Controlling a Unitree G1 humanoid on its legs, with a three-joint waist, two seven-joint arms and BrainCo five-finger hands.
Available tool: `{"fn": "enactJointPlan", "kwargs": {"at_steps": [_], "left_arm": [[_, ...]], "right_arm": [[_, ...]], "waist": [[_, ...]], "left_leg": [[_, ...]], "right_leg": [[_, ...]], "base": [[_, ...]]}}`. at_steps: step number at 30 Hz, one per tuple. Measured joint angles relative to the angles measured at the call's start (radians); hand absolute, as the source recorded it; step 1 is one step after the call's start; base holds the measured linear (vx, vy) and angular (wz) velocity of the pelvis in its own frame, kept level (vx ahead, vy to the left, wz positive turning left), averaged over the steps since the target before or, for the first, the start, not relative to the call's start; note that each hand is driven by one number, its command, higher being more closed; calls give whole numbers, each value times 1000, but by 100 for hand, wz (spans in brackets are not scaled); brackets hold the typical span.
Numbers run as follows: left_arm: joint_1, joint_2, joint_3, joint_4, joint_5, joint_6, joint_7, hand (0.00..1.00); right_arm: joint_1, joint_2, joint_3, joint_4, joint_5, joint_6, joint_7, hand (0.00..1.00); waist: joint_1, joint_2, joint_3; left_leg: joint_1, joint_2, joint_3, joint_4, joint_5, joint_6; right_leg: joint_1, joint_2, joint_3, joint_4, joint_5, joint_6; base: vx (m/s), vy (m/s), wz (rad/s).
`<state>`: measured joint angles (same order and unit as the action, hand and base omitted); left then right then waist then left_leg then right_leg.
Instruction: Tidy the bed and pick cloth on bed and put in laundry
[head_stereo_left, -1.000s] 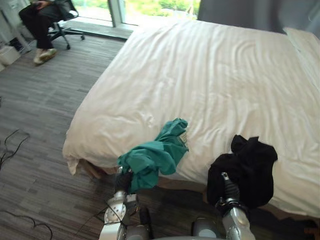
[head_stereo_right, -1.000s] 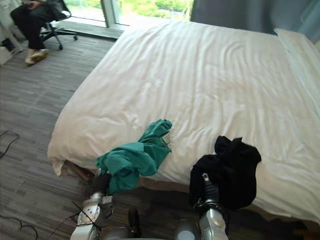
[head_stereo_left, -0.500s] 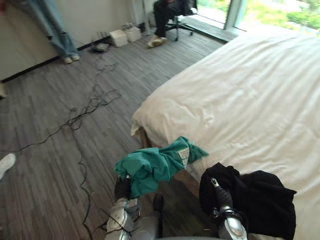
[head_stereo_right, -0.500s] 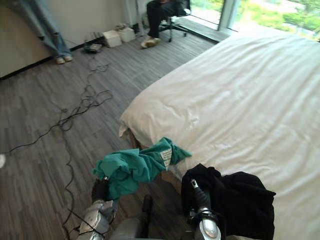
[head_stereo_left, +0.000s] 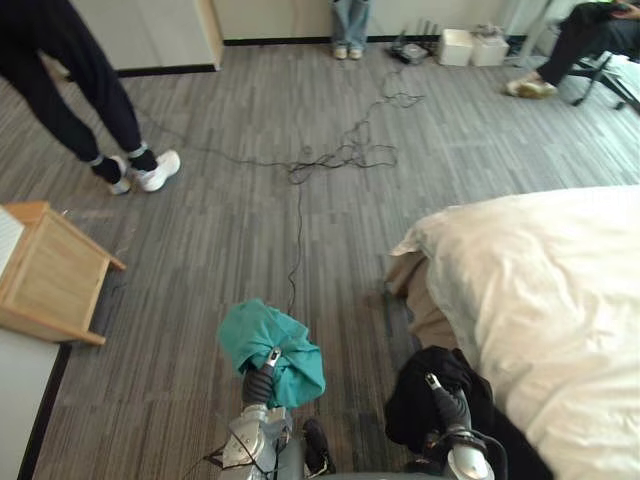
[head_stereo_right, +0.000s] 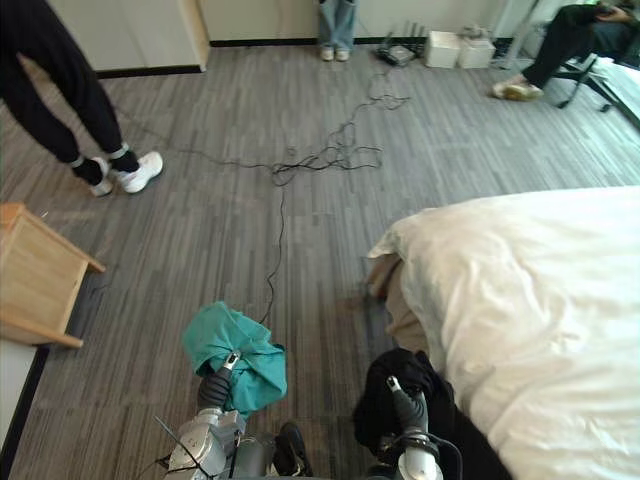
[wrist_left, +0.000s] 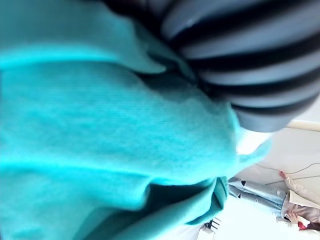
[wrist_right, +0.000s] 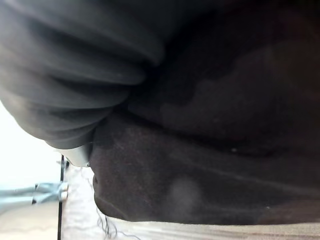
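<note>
A teal cloth (head_stereo_left: 270, 345) hangs bunched over my left hand (head_stereo_left: 258, 385), above the wooden floor and off the bed. Up close, in the left wrist view, the teal cloth (wrist_left: 100, 125) lies against the hand's ribbed cover (wrist_left: 250, 65). A black cloth (head_stereo_left: 410, 405) is draped over my right hand (head_stereo_left: 447, 408), beside the bed's near corner. The right wrist view shows the black cloth (wrist_right: 225, 150) pressed against that hand's dark cover (wrist_right: 65, 75). The white bed (head_stereo_left: 540, 300) lies to my right with a wrinkled cover.
A light wooden box (head_stereo_left: 50, 275) stands at the left. A person's legs in white shoes (head_stereo_left: 100, 120) are beyond it. Loose cables (head_stereo_left: 340, 155) trail across the floor. Another person (head_stereo_left: 350, 20) stands by the far wall and someone sits on a chair (head_stereo_left: 585, 40) at far right.
The camera has swung left, away from the bed and onto the floor. Both cloths came along with the hands and now hang over the floor instead of the bed's edge.
</note>
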<state>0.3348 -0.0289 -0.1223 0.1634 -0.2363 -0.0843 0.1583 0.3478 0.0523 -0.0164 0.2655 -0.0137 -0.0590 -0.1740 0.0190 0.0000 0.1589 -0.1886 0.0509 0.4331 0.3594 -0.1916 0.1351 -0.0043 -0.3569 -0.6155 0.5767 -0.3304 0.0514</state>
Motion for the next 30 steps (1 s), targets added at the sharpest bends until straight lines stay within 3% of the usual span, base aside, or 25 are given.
{"fn": "enactJointPlan", "kwargs": {"at_steps": [1,2,5,6,8,9,11,12,13,19,24,26,28,29,30], "left_arm": [[-2,4,0,0,23,0,0,100],[-2,6,-1,1,34,0,0,100],[-2,13,-8,5,33,0,3,100],[-2,22,-24,12,33,0,11,100],[-2,33,-45,29,33,0,17,100],[-2,48,-65,39,33,1,16,100],[5,29,-83,50,33,10,15,100],[8,20,-86,49,33,10,13,100],[-4,50,-115,83,51,11,-27,100],[-4,50,-116,83,51,11,-27,100],[-5,42,-125,83,50,11,-29,100],[-7,38,-121,84,48,11,-30,100],[-40,15,-92,115,28,11,-29,100],[-56,13,-80,131,22,13,-30,100],[-77,6,-57,140,5,18,-26,100]], "right_arm": [[-3,-1,7,10,-9,1,0,100],[-5,-2,9,30,-19,4,0,100],[5,-1,17,35,-18,8,0,100],[11,-1,17,35,-18,8,0,100],[10,0,17,35,-16,7,-2,100],[13,8,16,35,-7,1,-3,100],[10,-7,12,37,9,-1,-2,100],[9,-8,10,36,14,-1,-3,100],[71,17,3,36,16,-1,4,100],[72,17,3,37,16,-1,8,100],[65,8,4,61,16,-1,51,100],[61,3,4,86,16,-1,71,100],[67,-19,31,86,21,-1,92,100],[65,-26,41,87,24,0,93,100],[64,-39,50,83,32,1,103,100]], "waist": [[-3,1,1],[-5,6,2],[-12,12,6],[-26,7,7],[-33,-9,11],[-41,-48,25],[-36,-14,30],[-32,-12,34],[-30,-7,-52],[-31,0,-56],[-34,7,-62],[-36,7,-59],[-30,33,-14],[-34,40,0],[-40,28,23]], "left_leg": [[14,-18,-34,-25,12,2],[29,-22,-74,-50,23,-3],[56,-27,-170,-134,75,-21],[64,-37,-227,-178,112,-39],[64,-52,-277,-182,128,-55],[63,-89,-308,-161,126,-69],[62,-67,-328,-151,116,-91],[62,-55,-328,-157,116,-97],[186,-72,-296,-345,182,-95],[201,-71,-290,-357,182,-95],[234,-69,-258,-395,173,-109],[196,-43,-204,-295,90,-138],[108,52,-160,19,-22,-183],[73,77,-139,124,-25,-181],[-3,127,-94,306,6,-200]], "right_leg": [[-35,-18,13,55,0,-72],[-67,-1,55,84,-9,-93],[-138,117,227,38,-24,-45],[-168,182,347,-46,-15,-21],[-172,230,454,-158,21,11],[-159,229,521,-232,172,-3],[-132,245,485,-259,175,-14],[-124,257,481,-280,183,-23],[-33,266,524,-437,247,3],[-25,268,528,-441,247,3],[-12,270,538,-438,238,2],[-13,275,534,-415,211,5],[41,299,518,-403,151,-35],[62,304,508,-407,147,-41],[104,301,480,-430,142,-46]], "base": [[66,3,80],[59,-21,85],[45,-87,109],[56,-155,118],[67,-181,111],[84,-190,90],[85,-153,47],[50,-78,5],[20,-35,-2],[0,0,-2],[-12,-1,-14],[24,-55,1],[67,-52,18],[41,-18,45],[54,-36,54]]}}
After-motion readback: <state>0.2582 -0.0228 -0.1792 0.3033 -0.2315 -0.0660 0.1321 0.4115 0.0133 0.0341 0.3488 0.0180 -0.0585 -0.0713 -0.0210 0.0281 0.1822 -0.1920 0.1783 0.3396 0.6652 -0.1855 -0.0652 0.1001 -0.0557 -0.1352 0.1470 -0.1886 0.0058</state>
